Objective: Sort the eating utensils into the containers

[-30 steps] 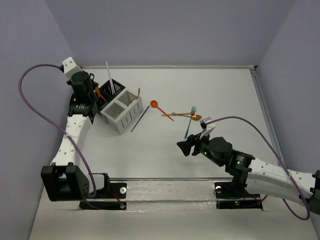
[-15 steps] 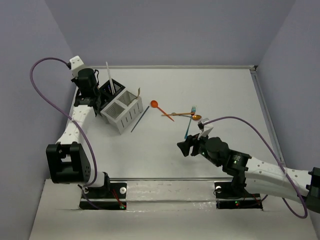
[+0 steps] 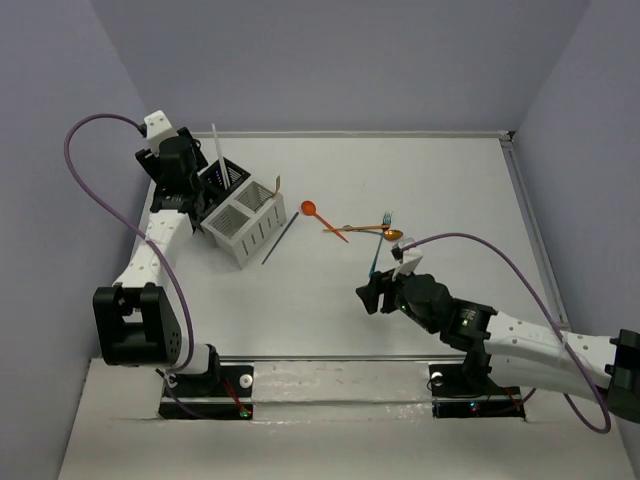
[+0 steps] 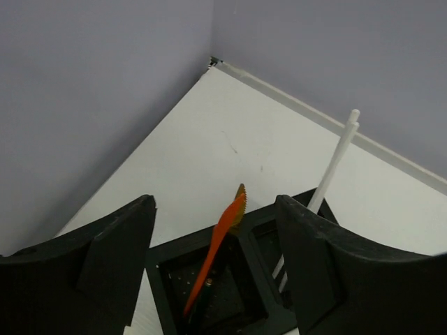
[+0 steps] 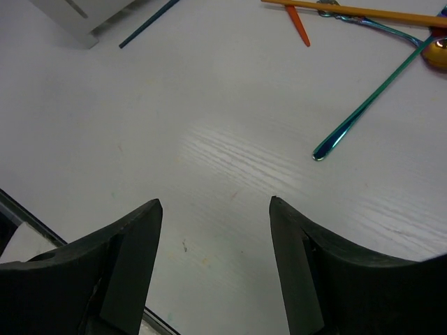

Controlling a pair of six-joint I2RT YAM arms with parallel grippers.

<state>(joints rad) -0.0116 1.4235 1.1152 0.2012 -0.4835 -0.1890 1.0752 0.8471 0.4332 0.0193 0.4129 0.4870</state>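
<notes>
The white worktop (image 3: 450, 170) has both caddies over under the left arm (image 3: 150, 250). The black caddy (image 4: 230, 286) sits straight below the left jaws, and the white caddy (image 3: 245, 225) touches it on the side away from them. The left jaws are spread wide and grip nothing. An orange serrated knife (image 4: 220, 244) stands tilted in a compartment beneath the gap, clear of both fingers, with a white stick (image 4: 335, 160) upright in the next slot.

The right jaws gape less widely, empty, low over bare worktop. The loose pieces look light, stiff and likely slick. They lie flat, so I'd pinch one across its thin handle near the middle, or it may skid or swivel.

The teal fork (image 5: 374, 100) is closest — its handle tip is just ahead of the right jaws, off to one side. Beyond it lie a gold stick (image 5: 363, 12) and an orange spoon (image 3: 322, 220).
</notes>
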